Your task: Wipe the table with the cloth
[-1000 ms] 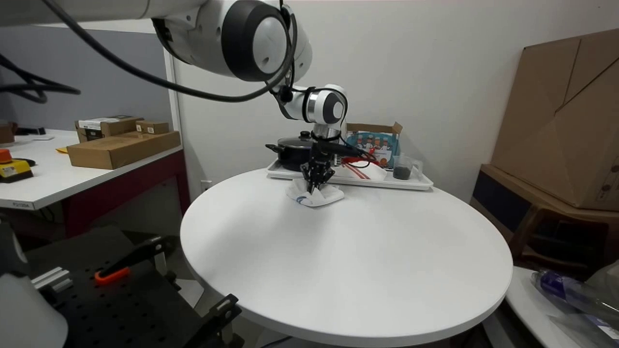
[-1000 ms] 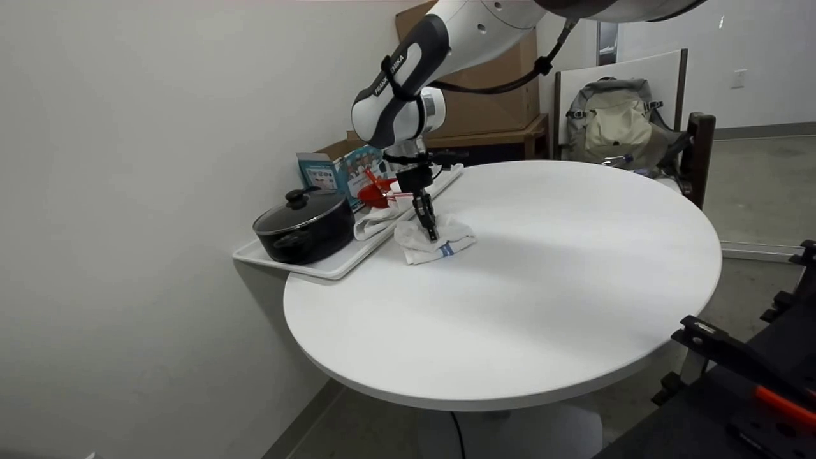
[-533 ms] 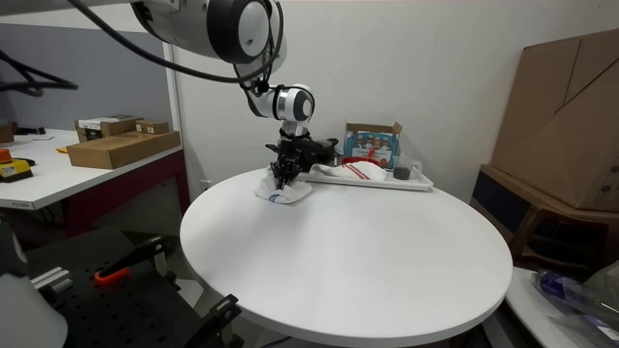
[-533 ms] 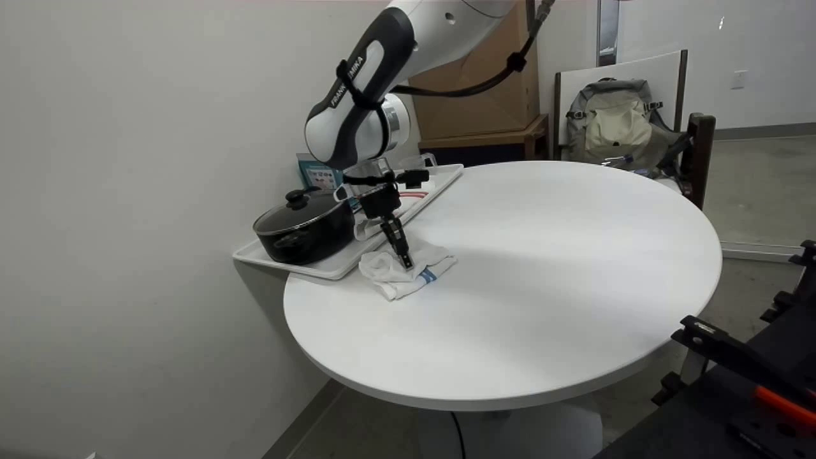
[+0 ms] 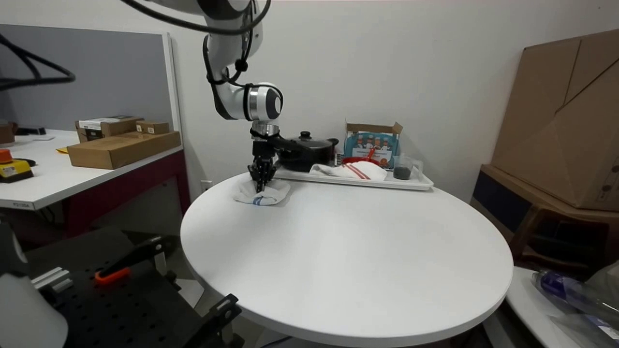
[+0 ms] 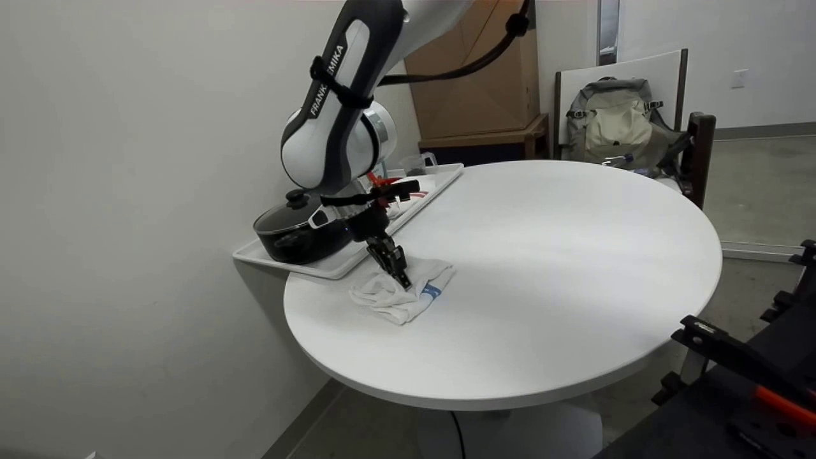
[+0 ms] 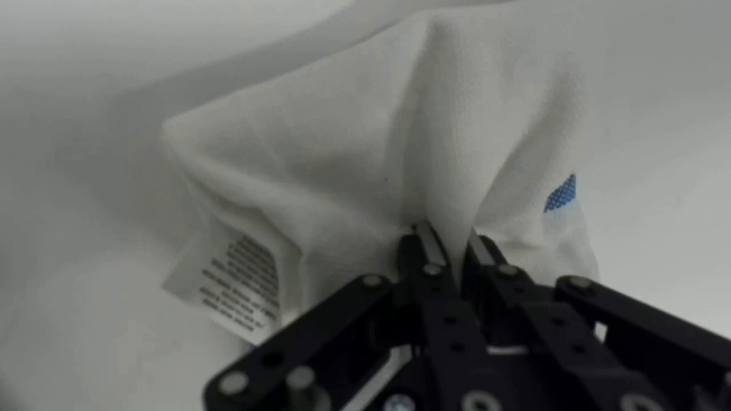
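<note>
Evidently, with the blue-marked white cloth (image 7: 354, 148) lying on the round white table (image 6: 542, 319) near the white tray (image 6: 328, 271), we have our Robotiq gripper (image 7: 451, 237) pinching a raised fold, presumably so the rest can rub flat as we wipe.

Most of the table (image 6: 554, 268) lies free; tray (image 6: 335, 262) and pot (image 6: 299, 239) block passage toward the wall (image 6: 159, 191).

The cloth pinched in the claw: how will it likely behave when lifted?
The cloth will likely hang floppy, since soft folds gather at the claw. It spreads beyond the pinch, so its edges may droop. It looks thin, so probably light.
</note>
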Action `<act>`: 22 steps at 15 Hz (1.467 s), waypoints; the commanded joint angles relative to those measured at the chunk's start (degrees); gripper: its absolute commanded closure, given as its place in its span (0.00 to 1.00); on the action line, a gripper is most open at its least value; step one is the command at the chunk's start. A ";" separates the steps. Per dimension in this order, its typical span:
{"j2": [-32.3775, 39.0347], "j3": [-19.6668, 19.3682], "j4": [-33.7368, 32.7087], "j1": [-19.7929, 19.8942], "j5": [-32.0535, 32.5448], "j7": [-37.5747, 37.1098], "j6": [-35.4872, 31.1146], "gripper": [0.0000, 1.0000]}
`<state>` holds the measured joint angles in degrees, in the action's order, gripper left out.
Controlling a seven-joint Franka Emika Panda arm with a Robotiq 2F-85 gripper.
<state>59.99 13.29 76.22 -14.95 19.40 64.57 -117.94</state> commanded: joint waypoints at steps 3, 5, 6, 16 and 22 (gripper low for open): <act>-8.16 -5.73 19.43 3.38 7.45 0.41 -16.00 0.97; -10.18 -7.79 23.50 5.05 9.13 -0.09 -20.11 0.97; -10.85 -8.89 24.88 6.01 9.66 -0.36 -21.71 0.97; -6.71 -18.34 17.08 21.88 4.38 -1.56 -21.26 0.97; -5.25 -19.34 12.62 28.01 0.51 -2.53 -18.73 0.97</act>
<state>52.68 -6.29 90.93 12.67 21.33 63.62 -138.48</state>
